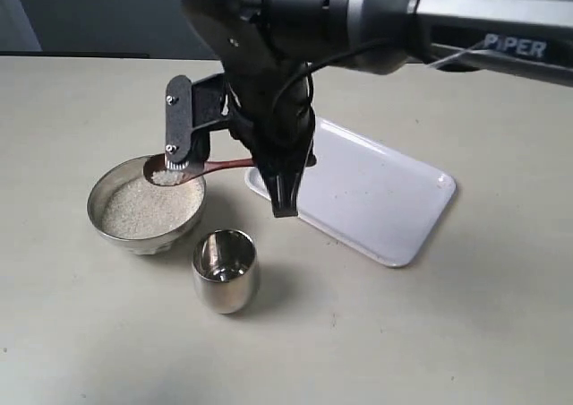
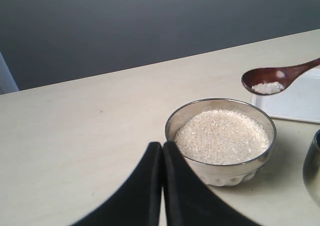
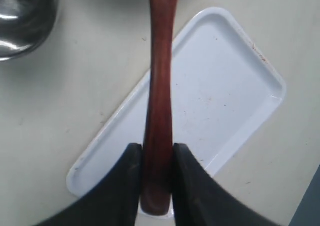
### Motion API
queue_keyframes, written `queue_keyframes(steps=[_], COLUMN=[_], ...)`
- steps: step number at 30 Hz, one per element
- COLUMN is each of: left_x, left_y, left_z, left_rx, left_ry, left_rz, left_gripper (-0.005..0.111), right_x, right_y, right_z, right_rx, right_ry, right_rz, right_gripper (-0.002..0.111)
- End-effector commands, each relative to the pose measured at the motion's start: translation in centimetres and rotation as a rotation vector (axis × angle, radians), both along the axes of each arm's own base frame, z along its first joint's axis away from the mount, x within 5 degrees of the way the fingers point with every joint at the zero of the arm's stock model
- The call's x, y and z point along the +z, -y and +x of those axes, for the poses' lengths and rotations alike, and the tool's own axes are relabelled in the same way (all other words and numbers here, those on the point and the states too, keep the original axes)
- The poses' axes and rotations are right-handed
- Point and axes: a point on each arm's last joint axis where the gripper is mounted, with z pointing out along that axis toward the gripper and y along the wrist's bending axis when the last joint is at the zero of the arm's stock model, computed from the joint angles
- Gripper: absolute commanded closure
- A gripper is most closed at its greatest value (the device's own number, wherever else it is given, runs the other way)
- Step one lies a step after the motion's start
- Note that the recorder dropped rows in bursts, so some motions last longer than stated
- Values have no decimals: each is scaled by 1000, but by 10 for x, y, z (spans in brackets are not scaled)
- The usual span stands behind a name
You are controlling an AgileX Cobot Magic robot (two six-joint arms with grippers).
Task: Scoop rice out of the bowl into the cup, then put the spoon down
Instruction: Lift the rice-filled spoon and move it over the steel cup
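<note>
The steel bowl [image 1: 95, 204] holds a heap of white rice [image 1: 143, 210] at the left of the table. The steel cup [image 1: 224, 269] stands upright just in front of it, apart from it. My right gripper [image 1: 282, 194] is shut on the handle end of the red-brown spoon [image 1: 224, 164]. The spoon is held level above the bowl's far rim, with a little rice [image 2: 267, 88] in its oval bowl. In the right wrist view the fingers [image 3: 131, 158] clamp the spoon [image 3: 160, 86]. My left gripper [image 2: 162, 145] is shut on nothing, raised well above the table beside the bowl [image 2: 172, 123].
A white rectangular tray [image 1: 376, 199] lies to the right of the bowl, under the spoon's handle and my right gripper. The right arm reaches in from the upper right. The cup's edge [image 2: 312, 171] shows in the left wrist view.
</note>
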Motion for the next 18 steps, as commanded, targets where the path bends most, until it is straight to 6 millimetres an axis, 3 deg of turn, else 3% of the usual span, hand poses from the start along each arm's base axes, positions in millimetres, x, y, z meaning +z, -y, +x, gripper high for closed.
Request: queue_keyframes(steps=[1,4,8,18], left_x=[2,2,2,2], left_y=[0,0,0,0], left_z=[0,0,0,0], left_rx=[-1,-1,-1,-1], left_ry=[16,16,16,16], left_rz=[-13,-13,-13,-13], left_gripper=[106,106,106,106], right_x=[31,44,46,10], right_y=[9,14,22,55], right_z=[-8,-15,-25,-42], right_rx=[-20,-48,-57,-66], right_ry=[2,-24,-74,-132], right_rz=[81,142,165,10], right_gripper=[109,109,109,109])
